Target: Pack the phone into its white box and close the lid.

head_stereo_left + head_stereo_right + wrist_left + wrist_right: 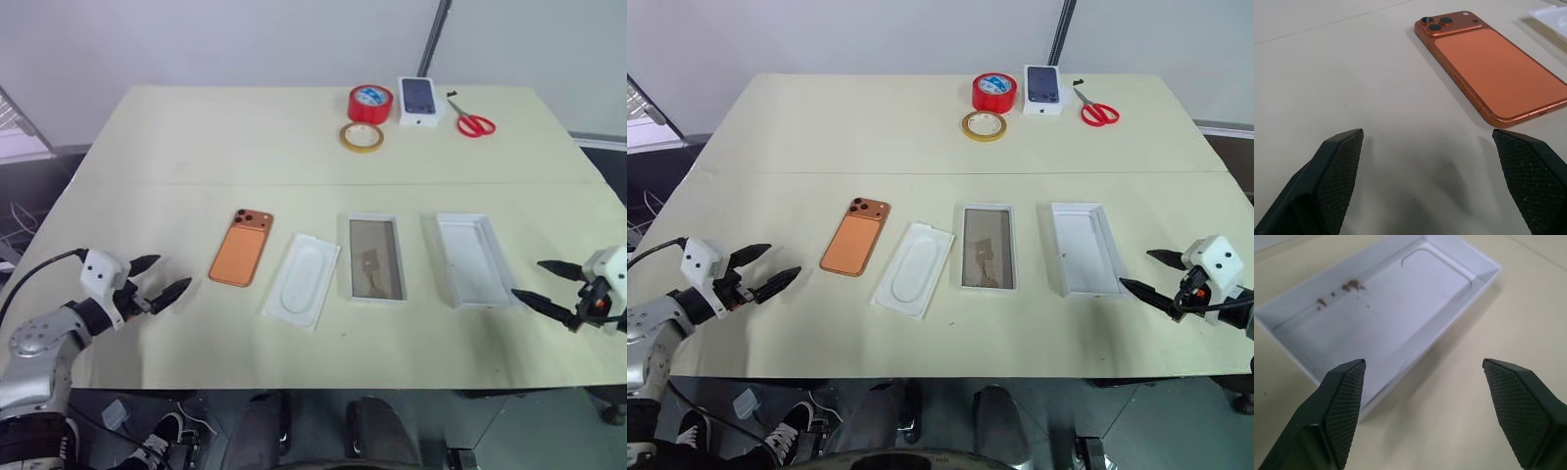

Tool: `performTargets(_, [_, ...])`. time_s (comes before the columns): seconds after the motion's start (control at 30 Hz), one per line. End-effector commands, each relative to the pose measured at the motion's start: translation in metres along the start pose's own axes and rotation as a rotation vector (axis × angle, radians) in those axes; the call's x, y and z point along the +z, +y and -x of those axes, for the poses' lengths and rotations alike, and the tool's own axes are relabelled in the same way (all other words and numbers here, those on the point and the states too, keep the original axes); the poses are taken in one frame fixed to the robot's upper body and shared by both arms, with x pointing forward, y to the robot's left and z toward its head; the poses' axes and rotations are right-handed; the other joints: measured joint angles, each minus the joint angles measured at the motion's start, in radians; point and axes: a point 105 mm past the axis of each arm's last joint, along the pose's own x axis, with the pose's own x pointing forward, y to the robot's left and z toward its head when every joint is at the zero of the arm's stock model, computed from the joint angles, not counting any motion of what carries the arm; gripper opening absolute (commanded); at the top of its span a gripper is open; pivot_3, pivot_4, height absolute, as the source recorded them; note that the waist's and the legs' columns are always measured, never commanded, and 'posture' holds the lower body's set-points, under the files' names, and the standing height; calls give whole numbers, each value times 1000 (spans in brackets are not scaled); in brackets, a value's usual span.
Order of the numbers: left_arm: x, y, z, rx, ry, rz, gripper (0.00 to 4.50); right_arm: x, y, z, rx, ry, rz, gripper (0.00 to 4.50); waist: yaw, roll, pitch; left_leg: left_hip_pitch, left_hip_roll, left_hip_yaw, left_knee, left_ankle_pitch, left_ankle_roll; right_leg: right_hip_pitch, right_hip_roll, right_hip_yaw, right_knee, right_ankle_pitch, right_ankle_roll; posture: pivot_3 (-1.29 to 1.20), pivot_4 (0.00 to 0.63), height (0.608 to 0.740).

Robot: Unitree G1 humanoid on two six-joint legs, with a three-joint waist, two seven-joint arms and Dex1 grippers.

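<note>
so i'm holding the left gripper (155, 279) with its fingers spread wide and nothing between them, hovering low over the table (196, 137) just short of the phone (241, 248). the phone is lying camera side up, flat on the table, apart from the fingers. the right gripper (1154, 273) is also gaping and carrying nothing, sitting just beside the lid (1084, 249), which is lying open side up. between phone and lid, the white insert (303, 279) is lying next to the phone, and the white box (376, 258) with its tan floor is waiting beyond that, with nothing in it.

i'm judging the step in hand to be picking up the phone. being so flat, it is giving little to grab from above, so i'm planning to bring the fingers across its narrow width, low enough to catch both long edges, and close gently so it is not skidding away. i'm also minding the insert, since a sweeping approach could be nudging it into the box.
</note>
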Motion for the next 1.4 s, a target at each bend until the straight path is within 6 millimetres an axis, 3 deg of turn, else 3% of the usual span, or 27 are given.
performTargets(0.03, [8,3,4,5,-31,-24,4445,16,-6,7,-21,-48,10,3987,-1,0,0,0,0,0,0,0,0,0,0,0,0,0,0,0,150,728])
performTargets(0.4, [13,3,0,0,-35,-57,4445,13,18,15,128,7,-30,3987,2,1,0,0,0,0,0,0,0,0,0,0,-1,0,0,0,150,728])
performTargets(0.93, [17,-5,-10,-48,-31,-103,4445,20,12,4,82,-24,15,3987,2,1,0,0,0,0,0,0,0,0,0,0,-1,0,0,0,150,728])
performTargets(1.1, [27,-10,-20,-58,-36,-115,4445,33,16,-5,96,-56,58,3987,2,1,0,0,0,0,0,0,0,0,0,0,-1,0,0,0,150,728])
performTargets(1.23, [55,-43,-42,-207,-88,-19,4445,70,32,-28,167,-160,104,3987,1,1,0,0,0,0,0,0,0,0,0,0,0,1,1,0,150,728])
performTargets(1.4, [71,-78,-61,-344,-95,52,4445,87,55,-53,253,-205,156,3987,4,1,0,0,0,0,0,0,0,0,1,0,0,2,3,0,150,728])
